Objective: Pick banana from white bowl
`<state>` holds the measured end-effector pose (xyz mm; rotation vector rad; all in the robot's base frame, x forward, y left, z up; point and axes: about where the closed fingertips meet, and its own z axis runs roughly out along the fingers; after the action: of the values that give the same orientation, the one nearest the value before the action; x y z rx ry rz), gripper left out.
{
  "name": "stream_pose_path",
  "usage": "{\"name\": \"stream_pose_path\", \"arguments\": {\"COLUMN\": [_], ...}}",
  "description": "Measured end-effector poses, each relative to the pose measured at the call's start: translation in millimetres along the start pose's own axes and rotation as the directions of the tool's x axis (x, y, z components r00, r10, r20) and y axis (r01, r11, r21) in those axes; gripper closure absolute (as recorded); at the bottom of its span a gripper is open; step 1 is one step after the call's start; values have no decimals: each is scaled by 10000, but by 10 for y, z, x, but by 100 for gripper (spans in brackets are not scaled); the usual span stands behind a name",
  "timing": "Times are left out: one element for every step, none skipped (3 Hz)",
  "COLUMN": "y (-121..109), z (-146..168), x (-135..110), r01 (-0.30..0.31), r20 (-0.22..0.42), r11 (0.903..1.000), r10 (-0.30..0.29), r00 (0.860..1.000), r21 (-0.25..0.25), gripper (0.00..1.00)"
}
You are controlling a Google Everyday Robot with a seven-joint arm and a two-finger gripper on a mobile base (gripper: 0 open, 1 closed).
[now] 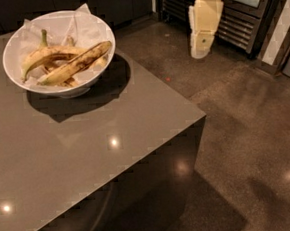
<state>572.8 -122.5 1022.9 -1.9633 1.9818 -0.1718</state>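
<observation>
The white bowl [16, 42], lined with crinkled white paper, stands at the far left of the grey table [77, 153]. In it lies the banana [78, 62], long, nearly straight, yellow with dark-brown streaks, resting across a shorter curved yellow banana with an upright green stem [42, 54]. The gripper [202, 45] hangs from the cream arm at the top of the view, over the floor to the right of the table, well apart from the bowl and holding nothing.
The table's right edge and near corner [202, 115] drop to a dark polished floor [251, 129]. A slatted dark grille [238, 20] stands behind the arm at the back right.
</observation>
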Motion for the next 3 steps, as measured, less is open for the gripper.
{"name": "stream_pose_path", "arguments": {"y": [-116, -186, -421], "z": [-54, 29, 184], "x": [-96, -123, -321], "r01": [42, 107, 443], "r20": [251, -53, -367], "r11": [9992, 9990, 9979], "r10": [-52, -104, -426], "r00": [9997, 9999, 9984], "r21": [403, 445, 467], "gripper": [0, 0, 0]}}
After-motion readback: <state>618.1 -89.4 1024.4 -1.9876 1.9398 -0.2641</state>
